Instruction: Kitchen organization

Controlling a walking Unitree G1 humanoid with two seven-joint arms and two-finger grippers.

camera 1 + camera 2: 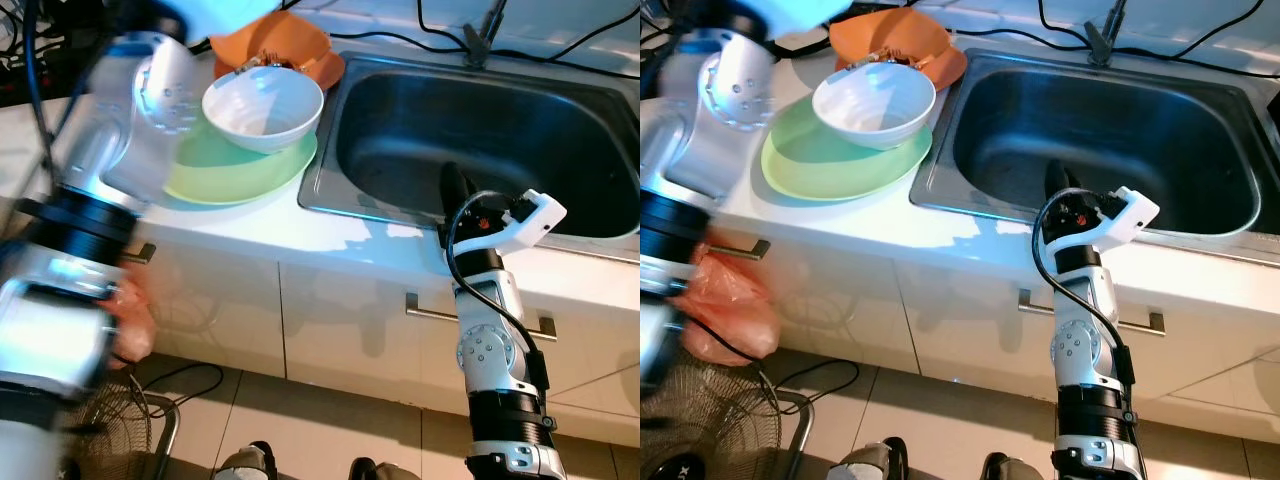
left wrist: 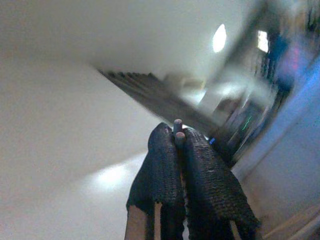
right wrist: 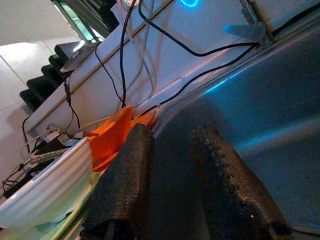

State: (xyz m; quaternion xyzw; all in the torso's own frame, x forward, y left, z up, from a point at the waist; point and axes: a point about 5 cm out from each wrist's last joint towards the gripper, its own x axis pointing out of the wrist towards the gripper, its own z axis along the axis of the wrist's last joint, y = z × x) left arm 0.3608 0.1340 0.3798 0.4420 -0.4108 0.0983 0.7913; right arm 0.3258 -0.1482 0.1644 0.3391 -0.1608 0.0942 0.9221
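White bowl (image 1: 263,108) sits upright on the pale green plate (image 1: 215,175), on the worktop (image 1: 330,240) left of the sink, near its front edge. Looks like glazed ceramic or melamine: rigid, smooth, probably slippery, chips if dropped or knocked against steel. Best hold judged to be the rim, one finger inside and one outside; the sloped wall would slide out of a side pinch. Plate under it is thin and flat to the surface, hard to get under, so lift the bowl off first. Orange dish or cloth (image 1: 290,45) lies just behind the bowl, touching or nearly so; can't tell which.

Right gripper (image 1: 455,190) hangs over the near rim of the stainless sink (image 1: 560,100), jaws parted a narrow gap, holding nothing. Left gripper (image 2: 178,137) has its jaws pressed together on two thin sticks, pointing away from the worktop; the left arm is blurred at the left.

Room: sink basin is open and deep, good drop zone. Cables (image 1: 440,30) run along the far edge behind the sink, so keep low there. Worktop front edge is close to the plate; little margin for sliding toward the robot.
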